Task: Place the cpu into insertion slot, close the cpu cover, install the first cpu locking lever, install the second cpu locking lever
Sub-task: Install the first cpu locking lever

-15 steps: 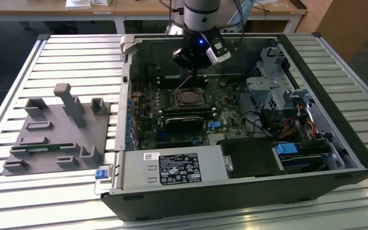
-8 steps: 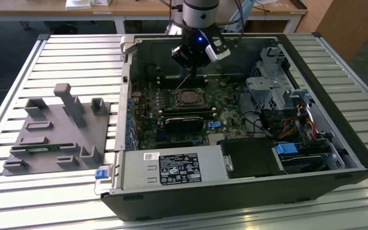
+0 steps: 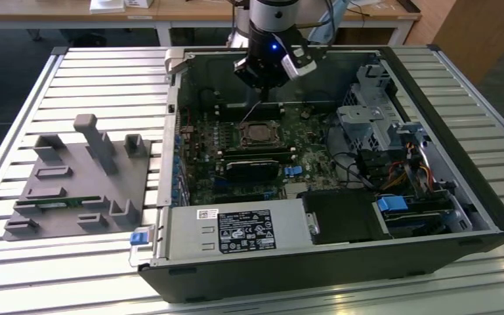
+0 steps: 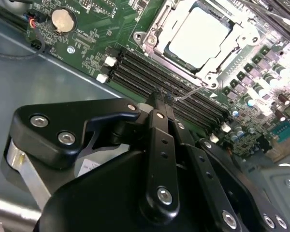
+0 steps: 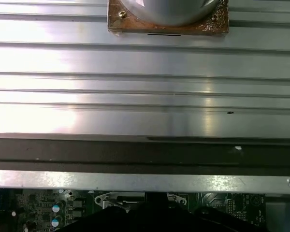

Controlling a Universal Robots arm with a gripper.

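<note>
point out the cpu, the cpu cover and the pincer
cpu [image 4: 199,36], second wrist view, middle of its pale metal top
cpu cover [image 4: 154,41], second wrist view, silver frame edge beside the chip
pincer [image 4: 163,96], second wrist view, tips of its black fingers

CPU [image 4: 199,37]: flat square chip, pale silver top, seated level in the slot [image 4: 157,29], whose silver rim w/ screw corners sits in green board. Cover [image 4: 241,36]: thin silver frame lying down flat around the CPU, chip showing thru its window. In exterior view the slot [image 3: 258,134] sits mid-board, inside the open PC case.
</note>
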